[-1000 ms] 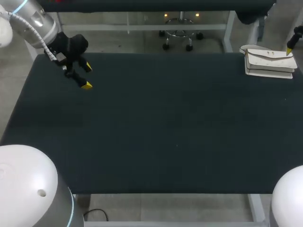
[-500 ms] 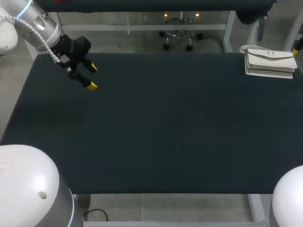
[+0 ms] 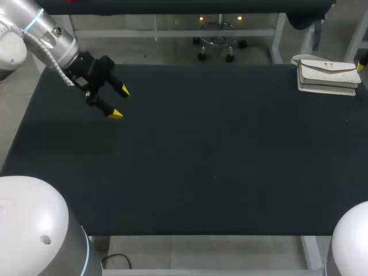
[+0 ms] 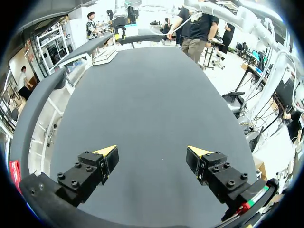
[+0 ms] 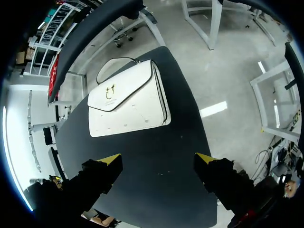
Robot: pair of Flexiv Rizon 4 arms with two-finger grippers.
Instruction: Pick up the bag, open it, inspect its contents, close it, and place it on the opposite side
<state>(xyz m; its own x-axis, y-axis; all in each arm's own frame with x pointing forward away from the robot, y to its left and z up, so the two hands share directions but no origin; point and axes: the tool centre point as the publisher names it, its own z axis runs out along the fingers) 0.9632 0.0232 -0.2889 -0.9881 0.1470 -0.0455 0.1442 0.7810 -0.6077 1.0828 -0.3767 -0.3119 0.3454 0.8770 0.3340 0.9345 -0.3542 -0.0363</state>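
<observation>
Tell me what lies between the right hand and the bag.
Only a bare strip of black table, as the right wrist view shows; the white bag lies just ahead of the open right hand.

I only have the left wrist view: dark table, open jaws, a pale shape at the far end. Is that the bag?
Observer: Yes. The head view shows the white bag lying flat at the far right corner of the table.
Operator: Open or closed?
Observer: Closed: the right wrist view shows its flap down.
Operator: Is the right arm on it?
Observer: No. The right gripper hangs short of the bag, jaws open, touching nothing.
</observation>
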